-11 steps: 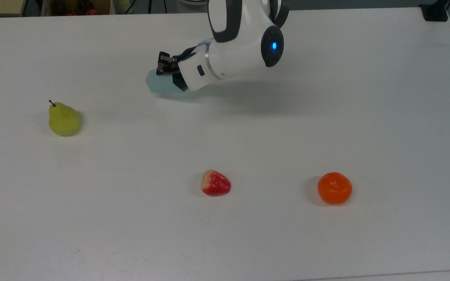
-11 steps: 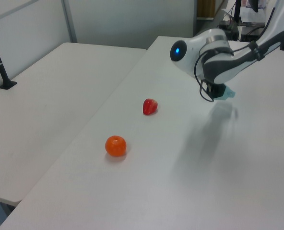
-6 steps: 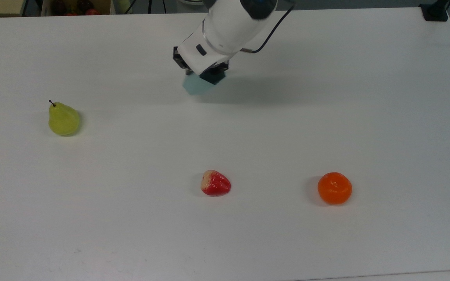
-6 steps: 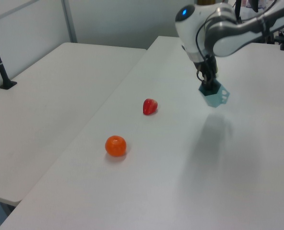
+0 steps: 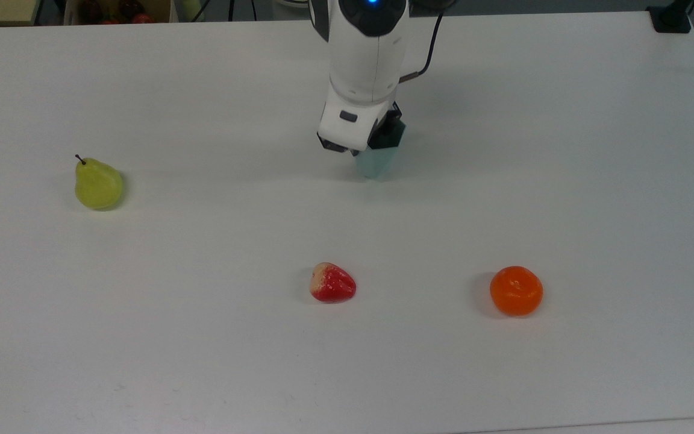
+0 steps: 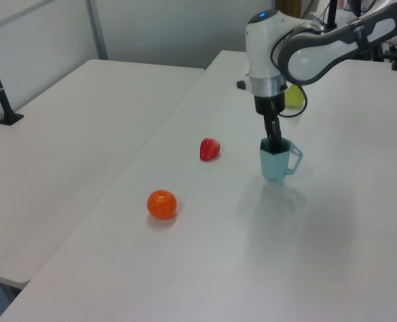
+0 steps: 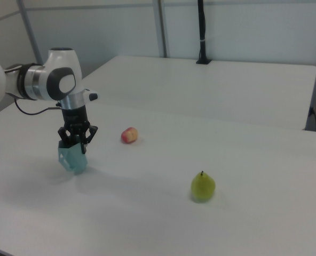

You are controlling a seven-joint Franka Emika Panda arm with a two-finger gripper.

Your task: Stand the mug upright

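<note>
- Near the far middle of the white table (image 5: 564, 181), you have the mug (image 6: 273, 161) standing with its mouth up and its narrower base down, close to or on the tabletop; contact there cannot be told.
- Look at it in the left view: pale blue-teal, faceted walls, an angular handle sticking out toward the left view's right.
- Your gripper (image 6: 273, 138) points straight down, its dark fingers clamped on the mug's rim, one reaching inside.
- In the right view the mug (image 7: 72, 158) hangs just under the gripper (image 7: 77, 140).
- The pear (image 5: 98, 184), the strawberry (image 5: 332, 283) and the orange (image 5: 515, 291) lie well apart from it.
</note>
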